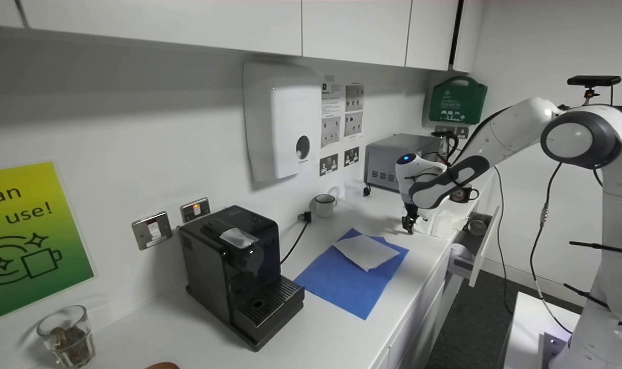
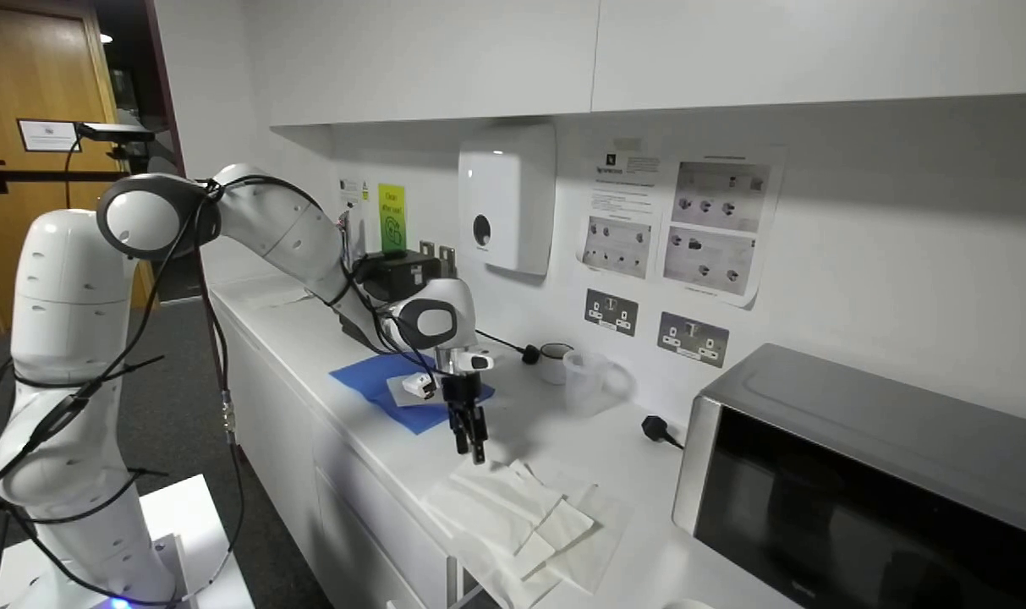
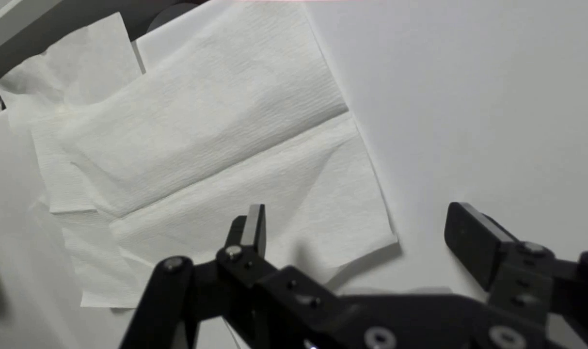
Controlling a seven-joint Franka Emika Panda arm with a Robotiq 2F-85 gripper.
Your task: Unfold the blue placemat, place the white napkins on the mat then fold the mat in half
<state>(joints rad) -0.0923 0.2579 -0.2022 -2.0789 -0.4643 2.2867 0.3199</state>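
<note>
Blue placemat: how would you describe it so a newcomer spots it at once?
Start at the boxy black coffee machine on the white countertop. Beside it lies the thin, flat blue placemat, a white paper sheet partly covering it. Its blue sets it apart from the loose white paper napkins farther along.

Your arm [image 2: 276, 224] is glossy white with dark grey bands [image 1: 607, 141] at its joints [image 1: 569, 139], black cables [image 2: 64, 412] strapped along it and a blue light [image 1: 406, 159] on the wrist [image 1: 408, 178]; your claw [image 3: 357, 220] is black, studded with silver screws [image 3: 233, 250].
</note>
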